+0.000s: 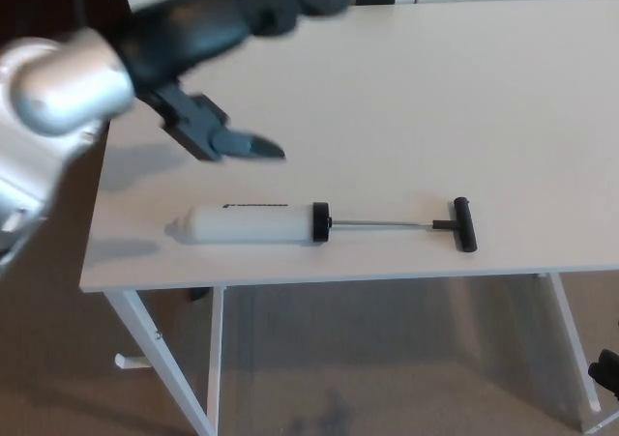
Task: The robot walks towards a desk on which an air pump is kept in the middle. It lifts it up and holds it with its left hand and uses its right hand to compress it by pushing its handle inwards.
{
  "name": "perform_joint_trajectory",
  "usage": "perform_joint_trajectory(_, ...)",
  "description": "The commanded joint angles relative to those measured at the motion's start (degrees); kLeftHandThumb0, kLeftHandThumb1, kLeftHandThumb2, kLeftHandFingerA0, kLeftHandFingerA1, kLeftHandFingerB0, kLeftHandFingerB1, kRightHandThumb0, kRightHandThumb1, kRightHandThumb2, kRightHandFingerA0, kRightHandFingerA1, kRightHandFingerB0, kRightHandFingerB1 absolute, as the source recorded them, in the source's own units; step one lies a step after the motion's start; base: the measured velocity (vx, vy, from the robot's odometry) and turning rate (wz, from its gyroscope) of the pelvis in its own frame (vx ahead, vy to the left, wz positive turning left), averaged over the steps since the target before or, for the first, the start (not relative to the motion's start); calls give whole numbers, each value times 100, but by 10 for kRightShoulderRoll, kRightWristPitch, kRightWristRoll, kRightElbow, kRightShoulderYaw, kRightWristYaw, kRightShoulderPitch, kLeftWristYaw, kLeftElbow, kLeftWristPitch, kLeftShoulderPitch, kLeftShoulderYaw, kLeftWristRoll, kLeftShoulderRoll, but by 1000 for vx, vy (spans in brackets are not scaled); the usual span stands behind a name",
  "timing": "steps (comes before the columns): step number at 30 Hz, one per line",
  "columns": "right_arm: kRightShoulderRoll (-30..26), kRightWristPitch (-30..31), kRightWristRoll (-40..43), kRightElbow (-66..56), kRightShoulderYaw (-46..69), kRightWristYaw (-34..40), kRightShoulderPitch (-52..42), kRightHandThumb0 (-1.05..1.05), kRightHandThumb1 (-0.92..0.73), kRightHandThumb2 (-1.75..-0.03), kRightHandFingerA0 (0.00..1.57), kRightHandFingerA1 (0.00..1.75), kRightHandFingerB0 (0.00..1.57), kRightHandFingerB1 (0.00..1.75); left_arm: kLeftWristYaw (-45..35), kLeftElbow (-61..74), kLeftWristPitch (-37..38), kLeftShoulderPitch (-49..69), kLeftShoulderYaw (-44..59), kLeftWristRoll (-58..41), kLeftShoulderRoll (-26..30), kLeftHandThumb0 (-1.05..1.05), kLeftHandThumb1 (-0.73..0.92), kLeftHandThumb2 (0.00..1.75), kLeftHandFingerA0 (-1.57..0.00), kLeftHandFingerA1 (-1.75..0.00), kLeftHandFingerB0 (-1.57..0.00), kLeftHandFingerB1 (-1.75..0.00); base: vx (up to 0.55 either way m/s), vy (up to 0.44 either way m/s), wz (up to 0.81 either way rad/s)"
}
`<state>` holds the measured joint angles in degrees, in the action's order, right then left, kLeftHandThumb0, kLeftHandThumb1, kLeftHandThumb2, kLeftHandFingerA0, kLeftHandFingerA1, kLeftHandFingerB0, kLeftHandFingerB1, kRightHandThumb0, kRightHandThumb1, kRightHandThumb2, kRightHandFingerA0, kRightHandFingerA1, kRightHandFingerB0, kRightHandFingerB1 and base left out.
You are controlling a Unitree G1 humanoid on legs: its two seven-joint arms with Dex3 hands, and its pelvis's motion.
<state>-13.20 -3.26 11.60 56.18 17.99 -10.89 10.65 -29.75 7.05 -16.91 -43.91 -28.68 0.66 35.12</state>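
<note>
Air pump: a white plastic cylinder with a rounded nozzle end, a black collar, a thin metal rod and a black T-shaped handle (319,223) lies flat on its side near the front edge of the desk, nozzle to the left, handle to the right.
Pump body: a dark line of lettering runs along the top of the white barrel; the lettering is too small to read.
Rod: drawn well out of the barrel, leaving the handle clear of the black collar.
Desk: a white rectangular tabletop on white metal legs (387,98), with beige carpet below.
Left hand: the robot's black left hand with 1 thumb and 2 thick fingers (227,44) reaches in from the upper left on a silver-jointed arm, above the far left part of the desk; fingers spread apart, holding nothing, blurred.
Hand and pump: apart, the thumb tip hanging over the tabletop beyond the barrel.
Right hand: a small dark shape at the lower right corner (606,370), below the desk's level; fingers impossible to make out.
</note>
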Motion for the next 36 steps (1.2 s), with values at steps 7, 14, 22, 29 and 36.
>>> perform_joint_trajectory(7, -17, 22, -2, -34, -7, -11, -12, -15, -58, -57, 70, 55, 45, 41, -89, -84, -151, -66, -176, 173, -36, -43, 32, 67, 0, -16, -3, -15, 0, 0, 0)
perform_joint_trajectory(14, -18, 21, -2, -36, -11, -17, -7, -14, -57, -56, 69, 55, 44, 41, -91, -96, -147, -60, -184, 178, -39, -45, 31, 70, 0, -24, -3, -20, 0, 0, 0)
perform_joint_trajectory(22, -13, 28, -7, -51, -23, -15, -12, -15, -57, -56, 72, 55, 46, 41, -95, -98, -154, -38, -168, 194, -49, -46, 31, 71, -1, -27, -3, -22, 0, 0, 0)
perform_joint_trajectory(29, -15, 29, 3, -47, -20, -32, -9, -17, -55, -56, 70, 57, 44, 42, -95, -92, -151, -30, -163, 214, -58, -48, 32, 72, -2, -32, -3, -22, 0, 0, 0)
perform_joint_trajectory(36, -13, 37, 1, -57, -24, -34, -10, -18, -57, -56, 73, 56, 46, 42, -63, -71, -159, 15, -148, 233, -80, -24, 24, 83, -11, -53, -8, -50, 0, 0, 0)
